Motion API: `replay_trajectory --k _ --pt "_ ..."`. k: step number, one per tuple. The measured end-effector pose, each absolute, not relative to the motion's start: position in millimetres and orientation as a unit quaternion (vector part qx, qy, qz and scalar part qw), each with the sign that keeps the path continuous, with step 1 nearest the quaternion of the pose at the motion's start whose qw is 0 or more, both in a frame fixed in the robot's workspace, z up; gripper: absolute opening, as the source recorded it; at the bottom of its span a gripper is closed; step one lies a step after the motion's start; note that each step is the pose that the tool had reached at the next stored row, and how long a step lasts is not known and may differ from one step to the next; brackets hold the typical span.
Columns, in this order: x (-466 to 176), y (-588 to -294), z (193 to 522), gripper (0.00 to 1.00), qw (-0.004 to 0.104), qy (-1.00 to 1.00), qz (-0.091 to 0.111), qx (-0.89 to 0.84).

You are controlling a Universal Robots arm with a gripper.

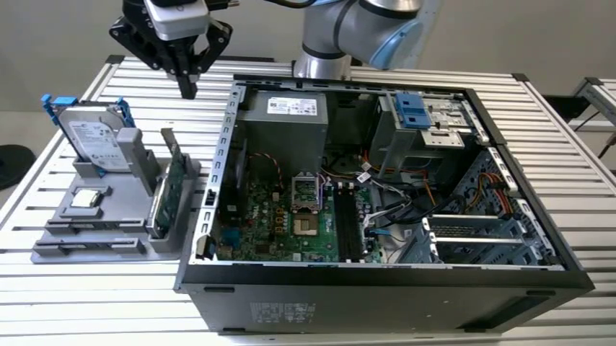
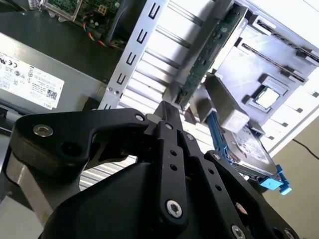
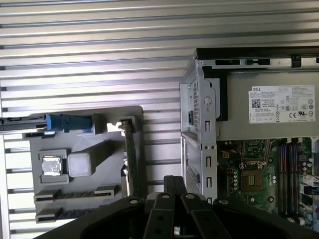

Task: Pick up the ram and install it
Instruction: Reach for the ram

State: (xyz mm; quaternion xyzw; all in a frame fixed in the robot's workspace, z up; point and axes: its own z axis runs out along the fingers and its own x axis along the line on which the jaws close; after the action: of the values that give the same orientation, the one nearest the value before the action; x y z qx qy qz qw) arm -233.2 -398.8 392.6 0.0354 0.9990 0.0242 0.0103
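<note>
One gripper (image 1: 187, 90) hangs high over the worktop (image 1: 97, 303), fingers closed on nothing. The ram (image 1: 91, 226) seems to stand edge-up in the grey holder (image 1: 97, 238), likely so it can be pinched from above, beside the open computer case (image 1: 385, 288).

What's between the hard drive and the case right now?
A green card, standing on edge in the gray holder, sits between the hard drive and the case; the exterior view shows it.
</note>
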Motion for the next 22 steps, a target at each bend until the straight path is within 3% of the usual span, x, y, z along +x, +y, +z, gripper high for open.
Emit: replay_trajectory --k 22 --pt "-262 -399 393 0.00 0.010 0.999 0.024 0.035"
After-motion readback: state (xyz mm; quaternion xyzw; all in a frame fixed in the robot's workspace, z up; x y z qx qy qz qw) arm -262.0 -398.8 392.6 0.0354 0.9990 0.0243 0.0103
